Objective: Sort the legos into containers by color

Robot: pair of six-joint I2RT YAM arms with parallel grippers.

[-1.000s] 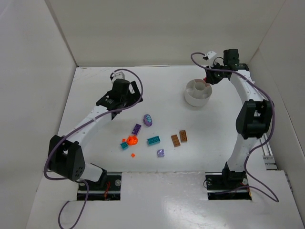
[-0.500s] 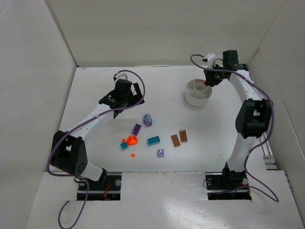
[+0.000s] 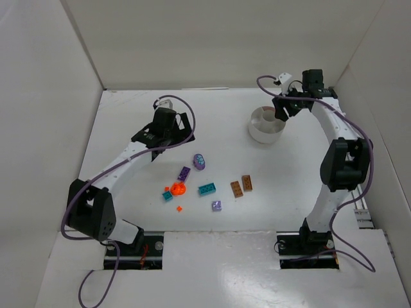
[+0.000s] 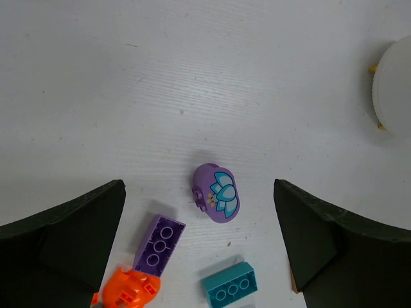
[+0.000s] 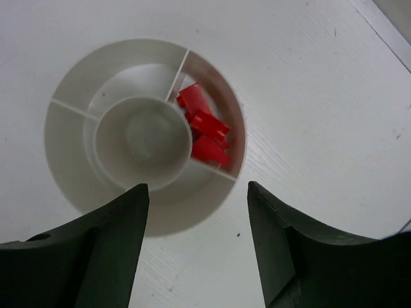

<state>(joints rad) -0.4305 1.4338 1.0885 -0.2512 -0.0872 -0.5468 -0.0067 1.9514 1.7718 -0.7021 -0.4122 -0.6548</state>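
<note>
Several red bricks (image 5: pixel 204 128) lie in the one-o'clock wedge of the dish (image 5: pixel 64 147); loose bricks (image 3: pixel 207 188) scatter on the counter (image 3: pixel 122 109) at its eight o'clock. Likely light, hard, slick: pinch flat sides. Left pincer (image 4: pixel 198 185) and right pincer (image 5: pixel 197 186) gape, empty.

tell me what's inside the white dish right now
Red legos lie in one wedge of the dish. The central ring and other wedges look bare; the right gripper hides some rim.

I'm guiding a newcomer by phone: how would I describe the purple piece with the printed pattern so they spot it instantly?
Look left of the white dish, at the bricks mid-table. The purple piece lies at the cluster's far edge: a smooth dome with teal petals, not a studded brick.
</note>
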